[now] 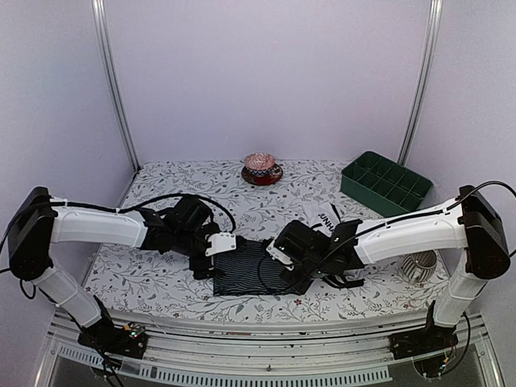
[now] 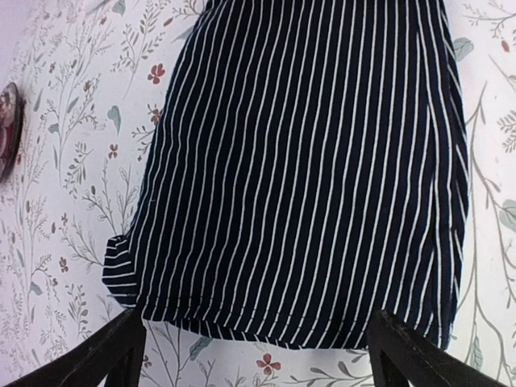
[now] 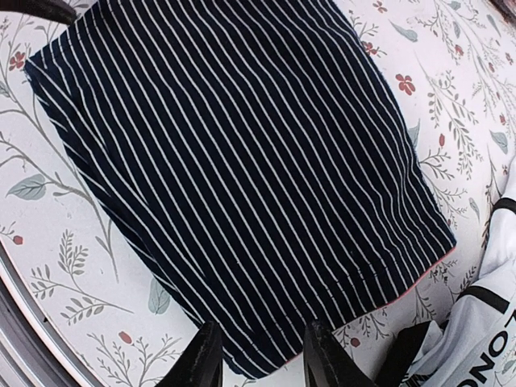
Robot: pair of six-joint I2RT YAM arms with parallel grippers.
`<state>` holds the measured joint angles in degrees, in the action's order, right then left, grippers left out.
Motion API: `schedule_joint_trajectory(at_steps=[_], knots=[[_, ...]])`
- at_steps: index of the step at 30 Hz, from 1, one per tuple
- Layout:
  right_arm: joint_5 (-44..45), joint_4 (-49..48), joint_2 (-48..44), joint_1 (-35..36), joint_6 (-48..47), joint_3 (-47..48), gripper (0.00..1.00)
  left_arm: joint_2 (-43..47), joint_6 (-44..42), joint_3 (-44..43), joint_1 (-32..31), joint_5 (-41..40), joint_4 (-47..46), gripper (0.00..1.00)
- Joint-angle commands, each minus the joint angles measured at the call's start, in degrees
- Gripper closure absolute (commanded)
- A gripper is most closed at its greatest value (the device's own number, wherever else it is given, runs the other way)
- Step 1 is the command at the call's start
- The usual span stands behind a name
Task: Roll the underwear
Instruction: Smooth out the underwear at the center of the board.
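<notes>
Your left gripper point(image 2: 256, 322) stands wide open and empty over the striped briefs point(image 2: 306, 161). Your right gripper point(image 3: 262, 343) straddles their edge, slightly parted.

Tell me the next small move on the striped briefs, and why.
Probably lower the left pincer onto the hem in front of it and begin curling that edge over. The striped briefs lie flat in a rectangle, unrolled; the left pincer is wide open, spanning that hem, while the right pincer hangs slightly open at the opposite edge, holding nothing.
</notes>
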<state>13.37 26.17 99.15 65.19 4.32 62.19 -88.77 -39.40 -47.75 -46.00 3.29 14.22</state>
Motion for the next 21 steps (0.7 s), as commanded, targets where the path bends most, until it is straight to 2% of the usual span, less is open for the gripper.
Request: schedule_joint_trajectory(at_steps=[1,4,9,11,15,17,21], knots=[[2.89,0.44,-0.82,-0.11,1.77,0.85,0.66,0.91,-0.42,-0.58,-0.89,5.34,2.62,0.02],[2.92,0.30,0.24,-0.07,2.26,-0.21,0.69,-0.16,-0.95,0.45,-2.41,7.27,2.84,0.04],[2.35,-0.41,2.25,-0.09,3.03,-3.02,0.73,-3.72,-1.29,1.49,-4.52,7.10,2.91,0.17],[1.57,-0.70,2.57,-0.11,3.27,-4.02,0.75,-5.00,-1.55,1.64,-4.79,7.08,3.13,0.26],[0.06,-0.62,2.88,-0.15,3.33,-5.89,0.78,-6.41,-2.19,2.23,-4.86,6.16,4.39,0.50],[-0.78,-0.40,2.74,-0.07,3.33,-6.71,0.79,-6.14,-2.69,2.75,-4.87,6.26,5.57,0.58],[-2.58,0.05,1.43,-0.10,3.16,-8.05,0.80,-5.18,-3.61,3.97,-4.82,6.11,8.00,0.60]])
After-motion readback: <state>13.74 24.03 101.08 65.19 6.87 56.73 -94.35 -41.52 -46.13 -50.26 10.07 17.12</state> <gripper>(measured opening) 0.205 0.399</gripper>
